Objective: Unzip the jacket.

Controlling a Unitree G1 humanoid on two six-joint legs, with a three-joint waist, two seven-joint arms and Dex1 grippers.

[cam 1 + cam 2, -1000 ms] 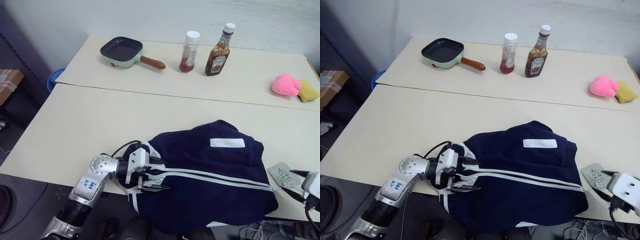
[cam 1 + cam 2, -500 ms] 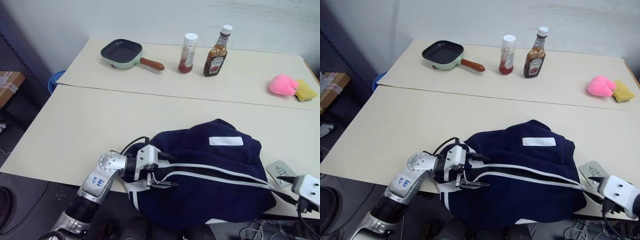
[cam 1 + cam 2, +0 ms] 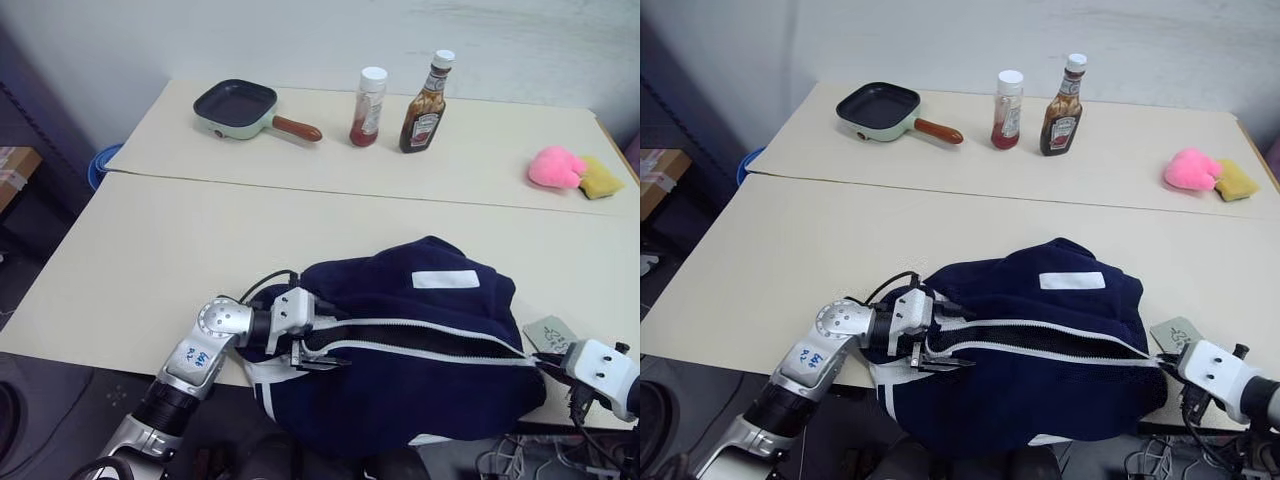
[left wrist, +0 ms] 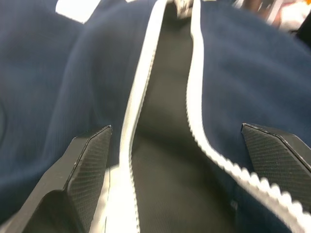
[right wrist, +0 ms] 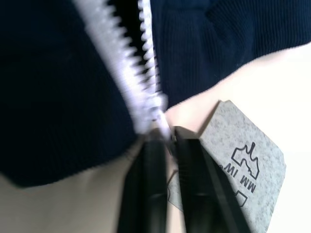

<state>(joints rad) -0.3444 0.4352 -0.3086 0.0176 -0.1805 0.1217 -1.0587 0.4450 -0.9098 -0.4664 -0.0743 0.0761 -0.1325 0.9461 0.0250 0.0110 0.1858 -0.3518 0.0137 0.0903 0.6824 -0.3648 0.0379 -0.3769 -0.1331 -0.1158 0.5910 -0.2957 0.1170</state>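
The navy jacket [image 3: 400,300] lies bunched at the near table's front edge, with its white patch [image 3: 445,279] facing up. Its white zipper [image 3: 420,350] is parted along most of its length and shows dark lining. My left gripper [image 3: 335,340] is open at the jacket's left end, its fingers [image 4: 90,160] straddling the two zipper rows. My right gripper [image 5: 167,133] is at the right end, shut on the zipper pull, next to a grey paper tag [image 5: 243,155].
On the far table stand a green frying pan [image 3: 238,107], a red-sauce bottle [image 3: 365,93] and a brown-sauce bottle [image 3: 422,90]. A pink plush [image 3: 556,167] and a yellow sponge [image 3: 598,178] lie at the right. A seam divides the two tables.
My right gripper has moved in to the jacket's right end and shut on the zipper pull. The gap between the zipper rows has widened. The left gripper stays open at the left end.
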